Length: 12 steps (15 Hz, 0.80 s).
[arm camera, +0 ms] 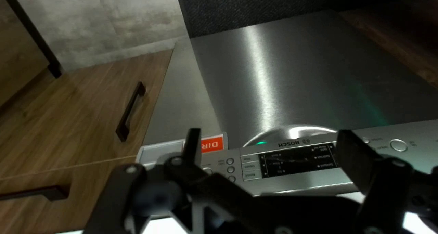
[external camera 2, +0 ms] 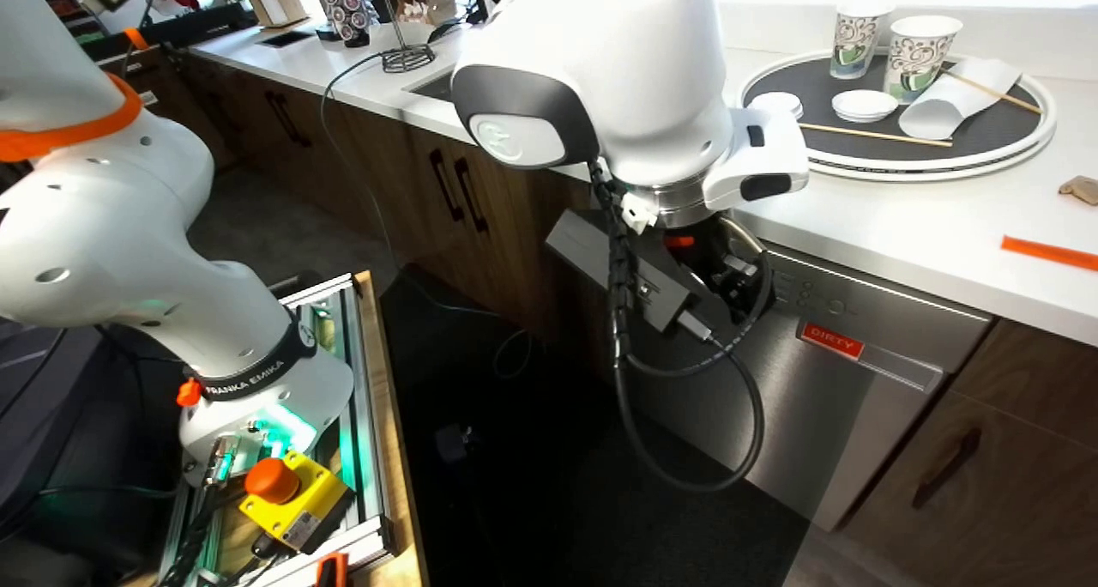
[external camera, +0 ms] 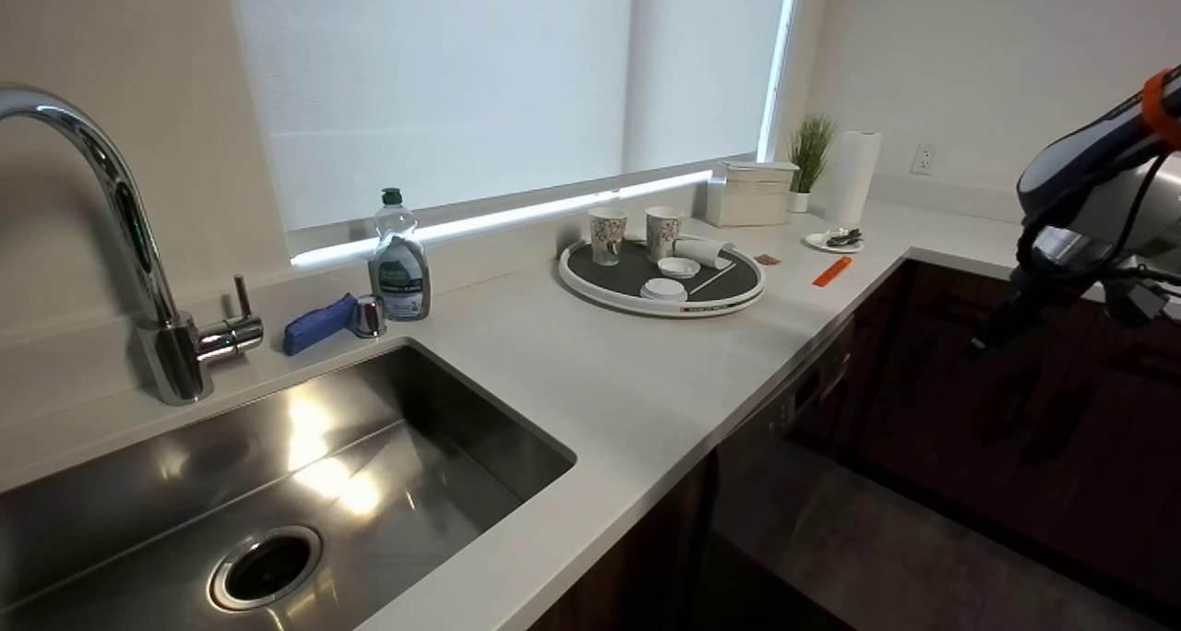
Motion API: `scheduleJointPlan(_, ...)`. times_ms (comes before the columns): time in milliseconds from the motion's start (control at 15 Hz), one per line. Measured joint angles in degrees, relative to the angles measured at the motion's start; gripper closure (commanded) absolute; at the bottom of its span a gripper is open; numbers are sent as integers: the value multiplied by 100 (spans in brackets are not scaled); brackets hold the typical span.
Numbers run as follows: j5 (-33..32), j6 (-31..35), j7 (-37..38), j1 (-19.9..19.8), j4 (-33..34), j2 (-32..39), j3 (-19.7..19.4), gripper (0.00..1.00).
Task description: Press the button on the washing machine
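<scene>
White countertop (external camera: 637,400) slants across an exterior view from the lower middle to the upper right, with a steel sink (external camera: 175,483) at lower left and a round tray (external camera: 604,280) bearing two paper cups (external camera: 663,234) near the middle. Low and right of centre in an exterior view, beneath the countertop, is the washing machine (external camera 2: 806,407), steel-fronted, a red DIRTY label (external camera 2: 830,340) near its top. Its front fills the middle and upper right of the wrist view, and its control panel (arm camera: 294,179), lettered BOSCH upside down, crosses the lower part. Three small round buttons (arm camera: 231,169) sit left of a dark display (arm camera: 297,160), a larger round button (arm camera: 398,145) nearer the right edge. The gripper (arm camera: 269,134) shows at the bottom of that frame, its black fingers (arm camera: 192,148) spread well apart: the one at left overlaps the DIRTY label, the one at right the display's end, so the small buttons and most of the display appear between them. Whether a fingertip touches the panel I cannot tell. In an exterior view a grey box (external camera 2: 588,248) and black cable (external camera 2: 622,265) partly hide the gripper, at the machine's upper left
</scene>
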Motion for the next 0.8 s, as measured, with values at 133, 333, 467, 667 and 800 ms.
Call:
scheduleJointPlan(133, 694, 100, -814, -35, 10, 56, 191, 0)
scheduleJointPlan(333, 1781, 66, -1994, -175, 141, 68, 499, 0)
scheduleJointPlan(467, 2417, -52, -2745, -288, 258, 153, 542, 0)
scheduleJointPlan(667, 2835, -197, -3363, -489, 364, 472, 472, 0)
scheduleJointPlan(800, 2869, -220, -3429, -521, 429, 592, 468, 0)
